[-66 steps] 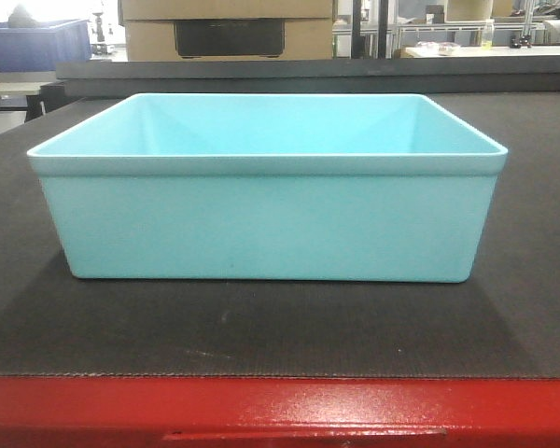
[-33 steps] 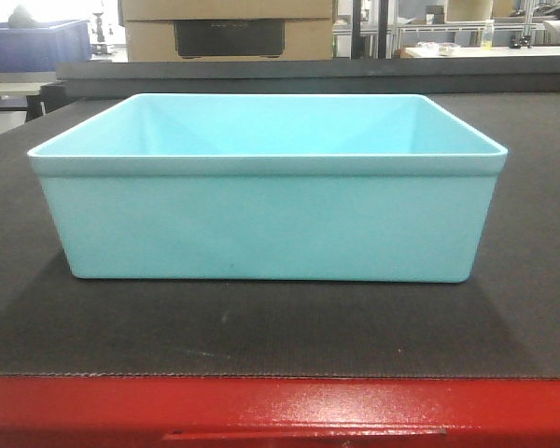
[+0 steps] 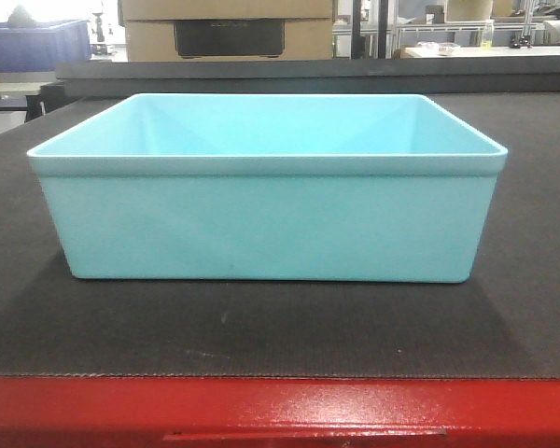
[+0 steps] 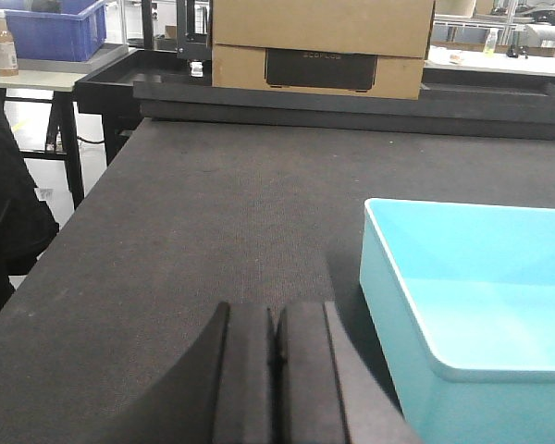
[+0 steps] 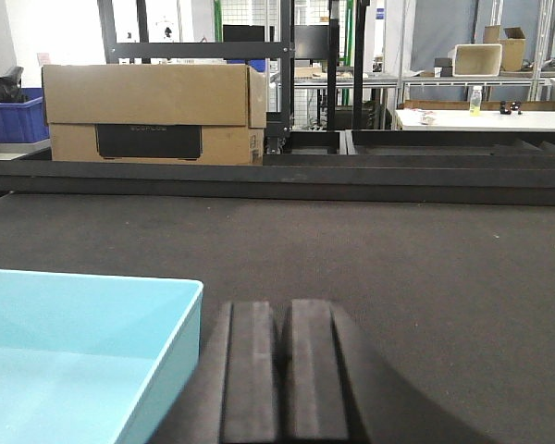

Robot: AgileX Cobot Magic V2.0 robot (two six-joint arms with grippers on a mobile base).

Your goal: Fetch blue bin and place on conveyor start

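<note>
The blue bin, a light turquoise empty tub, stands upright on the dark grey conveyor belt just behind its red metal edge. My left gripper is shut and empty, just left of the bin's left wall, over the belt. My right gripper is shut and empty, just right of the bin's right wall, over the belt. Neither gripper shows in the front view.
A cardboard box stands behind the belt's far black rail; it also shows in the left wrist view. A dark blue ribbed bin sits on a table at far left. Shelving and tables fill the background.
</note>
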